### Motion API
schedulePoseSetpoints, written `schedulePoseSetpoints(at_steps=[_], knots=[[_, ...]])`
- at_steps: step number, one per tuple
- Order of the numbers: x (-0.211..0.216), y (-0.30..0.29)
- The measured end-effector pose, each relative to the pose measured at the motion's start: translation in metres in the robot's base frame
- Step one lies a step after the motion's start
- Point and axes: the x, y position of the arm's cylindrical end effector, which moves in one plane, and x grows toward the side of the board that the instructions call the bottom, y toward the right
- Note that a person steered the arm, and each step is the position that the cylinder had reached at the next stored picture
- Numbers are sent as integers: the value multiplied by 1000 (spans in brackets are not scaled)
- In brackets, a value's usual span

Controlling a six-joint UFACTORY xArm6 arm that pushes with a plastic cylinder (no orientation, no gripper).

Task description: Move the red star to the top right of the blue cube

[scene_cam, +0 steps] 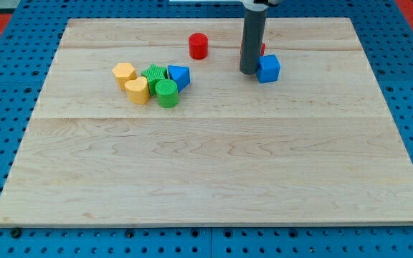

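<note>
My tip (249,72) touching the blue cube's (269,69) left side, red star (262,49) mostly hidden behind the rod, no gripper fitted, red cylinder (198,46) left on the tabletop (214,172).

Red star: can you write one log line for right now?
tip just left of blue cube | red star mostly hidden behind rod, above cube | other blocks apart at left

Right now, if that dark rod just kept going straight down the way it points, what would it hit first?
Only the wooden board: my tip already rests on it. The blue cube sits just to the view's right of it, and the red star peeks out behind the rod.
</note>
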Motion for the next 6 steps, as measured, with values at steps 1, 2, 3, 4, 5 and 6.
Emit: schedulePoseSetpoints(at_steps=[1, 2, 3, 4, 5, 6], knots=[[-15, -23], [-17, -52], [-25, -20], [-39, -12], [-44, 11], [-44, 29]])
